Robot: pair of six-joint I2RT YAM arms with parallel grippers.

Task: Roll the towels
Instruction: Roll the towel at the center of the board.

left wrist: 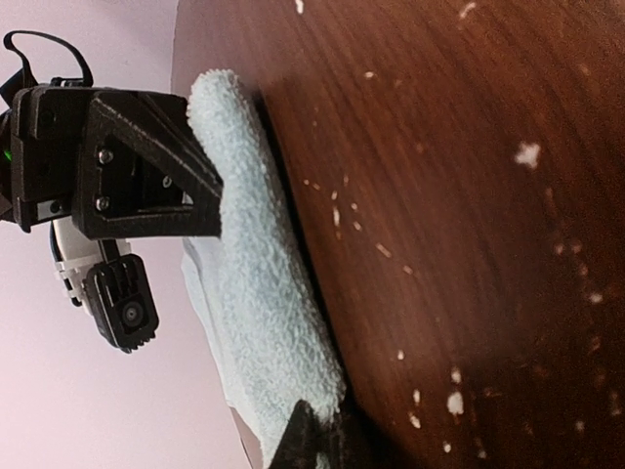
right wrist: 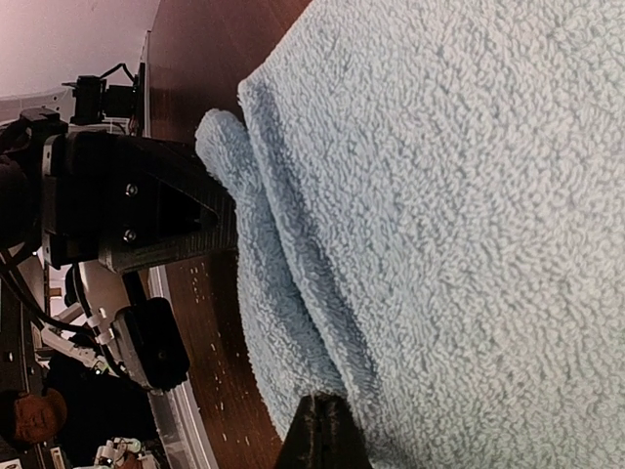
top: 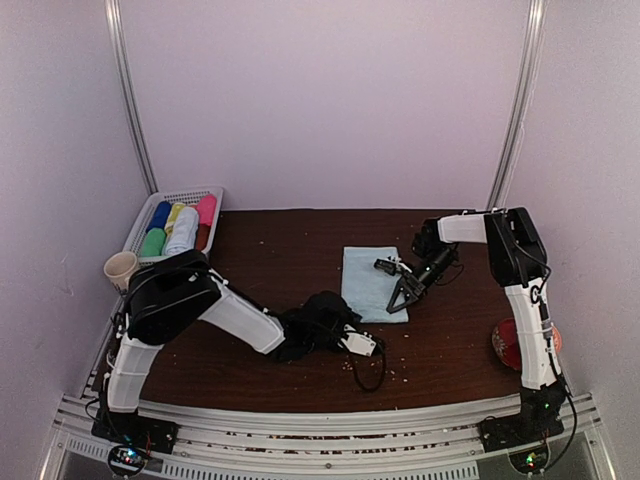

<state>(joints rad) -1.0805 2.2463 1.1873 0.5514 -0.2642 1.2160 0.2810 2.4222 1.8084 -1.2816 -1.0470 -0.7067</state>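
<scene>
One pale blue towel (top: 374, 280) lies flat mid-table, its near edge turned up into a thick fold (left wrist: 256, 283). My left gripper (top: 347, 312) is at the near-left corner; in its wrist view the dark fingertips (left wrist: 314, 422) are shut on that fold. My right gripper (top: 404, 296) is at the near-right corner, and its wrist view shows it (right wrist: 324, 408) shut on the same raised edge (right wrist: 283, 293). Each wrist view shows the other gripper pinching the far end of the fold. No other towel lies on the tabletop.
A white basket (top: 140, 228) of coloured rolls stands at the back left, with a paper cup (top: 120, 268) just in front of it. A red round object (top: 520, 343) sits at the right edge behind the right arm. White crumbs (top: 395, 375) dot the brown tabletop.
</scene>
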